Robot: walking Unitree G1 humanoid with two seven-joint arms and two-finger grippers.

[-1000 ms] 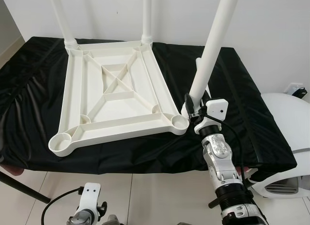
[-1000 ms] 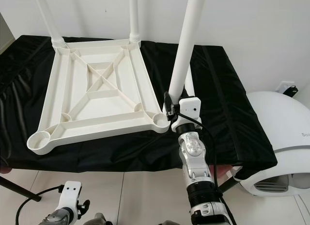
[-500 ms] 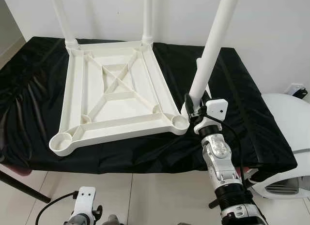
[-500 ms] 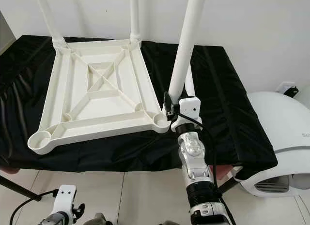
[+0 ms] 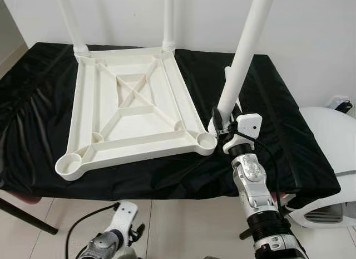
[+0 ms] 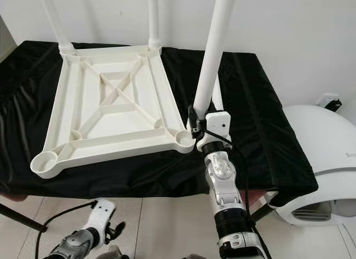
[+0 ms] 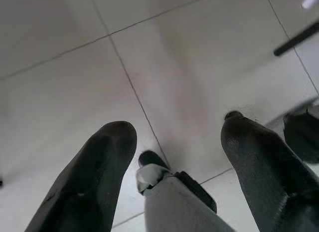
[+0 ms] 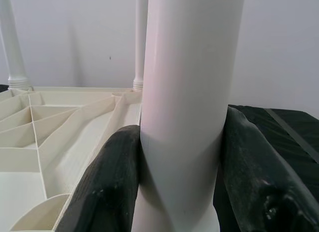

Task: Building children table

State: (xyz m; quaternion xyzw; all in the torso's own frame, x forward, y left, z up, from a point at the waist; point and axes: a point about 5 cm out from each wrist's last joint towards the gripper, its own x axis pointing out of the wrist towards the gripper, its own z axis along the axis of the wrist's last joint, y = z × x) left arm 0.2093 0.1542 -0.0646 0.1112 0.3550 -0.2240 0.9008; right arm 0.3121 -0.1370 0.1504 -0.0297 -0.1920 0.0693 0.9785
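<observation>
White wall behind, pale tiled floor (image 7: 60,92) below, and between them a bench draped in black cloth (image 5: 278,103). On the cloth lay the white table top (image 5: 133,111), upside down, ribs and diagonal bracing facing up. Stood already fitted at the two far corners: a far-left leg (image 5: 71,22) and a far-right leg (image 5: 168,19). Open and unfilled at the near edge: the near-left socket (image 5: 69,165) and the near-right socket (image 5: 207,140).

Just beside that near-right socket, a third white leg (image 5: 242,58), tilted, its top leaning away to the right, its lower end close to the socket but not seated in it. Clamped around its lower part, the right gripper (image 8: 177,192), one black finger (image 8: 109,187) pressed against each side of the tube.

Compared with a second ago, held in the same place: table top, leg and right arm. Changed only low at the left: the left gripper (image 5: 125,228) swung further toward the middle, fingers spread wide and holding nothing, over the floor below the bench edge.

Left bare: a broad strip of cloth to the right of the held leg. Beyond the bench's right end, a rounded white appliance (image 5: 328,159) on the floor.
</observation>
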